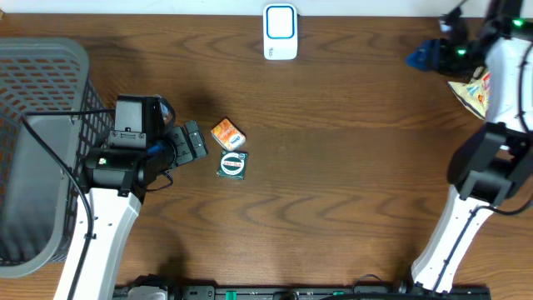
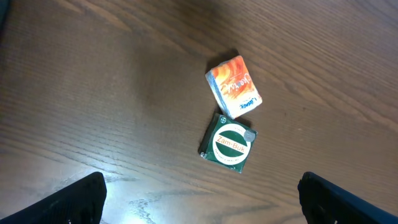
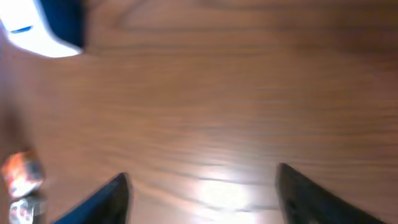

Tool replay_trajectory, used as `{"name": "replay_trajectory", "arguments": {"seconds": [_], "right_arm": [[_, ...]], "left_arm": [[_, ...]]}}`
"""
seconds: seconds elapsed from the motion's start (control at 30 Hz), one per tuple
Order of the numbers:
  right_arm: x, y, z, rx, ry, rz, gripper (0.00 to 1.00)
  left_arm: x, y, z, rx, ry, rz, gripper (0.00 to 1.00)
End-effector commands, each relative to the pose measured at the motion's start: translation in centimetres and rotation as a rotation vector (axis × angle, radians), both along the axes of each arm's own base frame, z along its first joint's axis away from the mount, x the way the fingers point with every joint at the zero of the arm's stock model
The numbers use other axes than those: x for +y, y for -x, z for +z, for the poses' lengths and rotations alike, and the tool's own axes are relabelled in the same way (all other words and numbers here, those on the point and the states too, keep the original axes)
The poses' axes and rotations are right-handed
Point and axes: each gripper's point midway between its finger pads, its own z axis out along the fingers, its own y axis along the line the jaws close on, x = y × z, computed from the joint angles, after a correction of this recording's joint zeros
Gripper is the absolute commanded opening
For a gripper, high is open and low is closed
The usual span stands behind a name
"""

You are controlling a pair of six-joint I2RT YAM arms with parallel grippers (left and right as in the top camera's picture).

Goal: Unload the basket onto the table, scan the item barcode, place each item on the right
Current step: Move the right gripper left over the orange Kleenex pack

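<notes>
**Operator:** Where are the items?

**Spotter:** Your orange packet [image 1: 227,133] and the green Zam-Buk box [image 1: 232,164] lie touching on the wooden table [image 1: 350,183], just ahead of your left gripper [image 1: 197,143].

**Operator:** Is it holding either one?

**Spotter:** No. Its jaws are spread wide and empty (in the wrist view both items lie beyond the fingertips).

**Operator:** And the right gripper [image 3: 202,196]?

**Spotter:** It's at the far right, near the back edge. The fingers are apart with nothing between them, though that view is blurred. Your white-and-blue scanner [image 1: 281,32] stands at back centre, well apart from both items.
</notes>
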Motion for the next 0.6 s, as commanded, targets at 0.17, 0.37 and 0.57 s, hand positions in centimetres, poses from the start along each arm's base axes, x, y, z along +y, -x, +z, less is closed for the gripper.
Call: {"name": "replay_trajectory", "arguments": {"seconds": [0.17,0.37,0.57], "right_arm": [[13.2,1.4,0.8,0.019,-0.082,0.252,0.99],[21.6,2.2,1.2,-0.039,-0.069,0.417,0.99],[28.7,3.8,0.6,-0.091,0.021,0.552,0.99]], "left_arm": [[0.4,-0.2,0.2,-0.005,-0.012,0.010,0.98],[0.4,-0.2,0.2,-0.006,-0.012,0.010,0.97],[0.4,-0.2,0.2,-0.006,-0.012,0.010,0.98]]}}
